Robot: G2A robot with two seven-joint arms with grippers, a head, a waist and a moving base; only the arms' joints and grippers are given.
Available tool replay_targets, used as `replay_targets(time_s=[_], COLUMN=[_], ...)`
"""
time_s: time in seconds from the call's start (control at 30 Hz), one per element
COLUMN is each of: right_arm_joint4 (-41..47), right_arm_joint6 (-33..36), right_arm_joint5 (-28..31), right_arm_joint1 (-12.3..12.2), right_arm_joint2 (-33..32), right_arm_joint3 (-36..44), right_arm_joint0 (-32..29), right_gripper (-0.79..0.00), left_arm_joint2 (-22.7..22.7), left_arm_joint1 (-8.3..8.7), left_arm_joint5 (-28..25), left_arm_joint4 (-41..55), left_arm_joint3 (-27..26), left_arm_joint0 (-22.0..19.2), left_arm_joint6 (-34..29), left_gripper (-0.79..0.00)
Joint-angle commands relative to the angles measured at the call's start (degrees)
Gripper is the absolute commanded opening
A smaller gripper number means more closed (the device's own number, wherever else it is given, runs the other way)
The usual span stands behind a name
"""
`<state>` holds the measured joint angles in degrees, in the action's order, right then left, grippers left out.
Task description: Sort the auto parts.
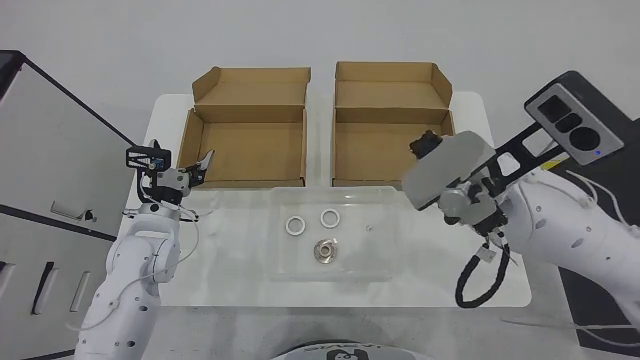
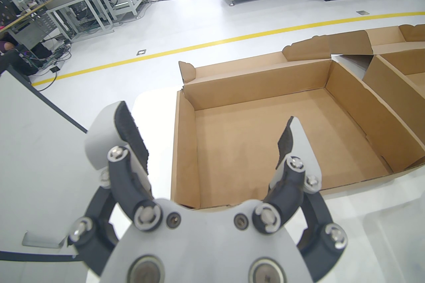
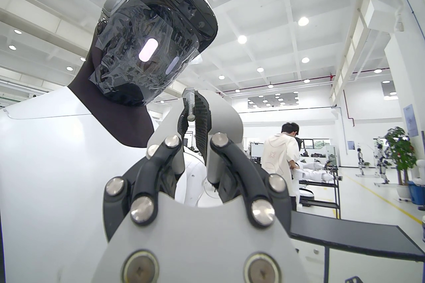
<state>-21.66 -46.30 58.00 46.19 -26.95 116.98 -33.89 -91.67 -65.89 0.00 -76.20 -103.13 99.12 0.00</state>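
Since the left tool (image 2: 207, 118) hangs spread wide and empty by the front corner of the left open cardboard box (image 1: 245, 150), the job's really on the right side. Two white rings (image 1: 296, 226) and a silver flanged nut (image 1: 325, 251) sit in the clear plastic tray (image 1: 282, 265) on the white desk (image 1: 235, 260). The right tool (image 3: 193, 110), tipped upward, pinches a silver threaded bolt (image 3: 189, 98). I'd swing it over the right open cardboard box (image 1: 380, 150), point it down and let go low so the bolt probably won't bounce out.
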Motion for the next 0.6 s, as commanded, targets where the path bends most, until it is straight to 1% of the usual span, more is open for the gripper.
replay_targets(time_s=[0.0, 0.2, 0.33, 0.43, 0.57], right_arm_joint4=[0.0, -0.1, -4.6, -7.4, -8.7], right_arm_joint6=[0.0, 0.0, 0.0, 0.0, 0.0], right_arm_joint5=[0.0, 0.0, 0.0, 0.0, 0.0], right_arm_joint1=[0.0, 0.2, 1.0, 1.0, 0.8], right_arm_joint2=[0.0, 0.4, 1.6, 3.0, 4.5], right_arm_joint3=[0.0, -0.4, -4.1, -6.3, -7.2], right_arm_joint0=[0.0, -0.5, 0.0, 0.9, 2.3], right_gripper=[-0.785, -0.785, -0.785, -0.785, -0.785], left_arm_joint2=[0.0, 0.0, 0.0, 0.0, 0.0], left_arm_joint1=[0.00, 0.00, 0.00, 0.00, 0.00], left_arm_joint5=[0.0, 0.0, 0.0, 0.0, 0.0], left_arm_joint4=[0.0, 0.0, 0.0, 0.0, 0.0], left_arm_joint3=[0.0, 0.0, 0.0, 0.0, 0.0], left_arm_joint0=[0.0, 0.0, 0.0, 0.0, 0.0], left_arm_joint6=[0.0, 0.0, 0.0, 0.0, 0.0], left_gripper=[0.000, 0.000, 0.000, 0.000, 0.000])
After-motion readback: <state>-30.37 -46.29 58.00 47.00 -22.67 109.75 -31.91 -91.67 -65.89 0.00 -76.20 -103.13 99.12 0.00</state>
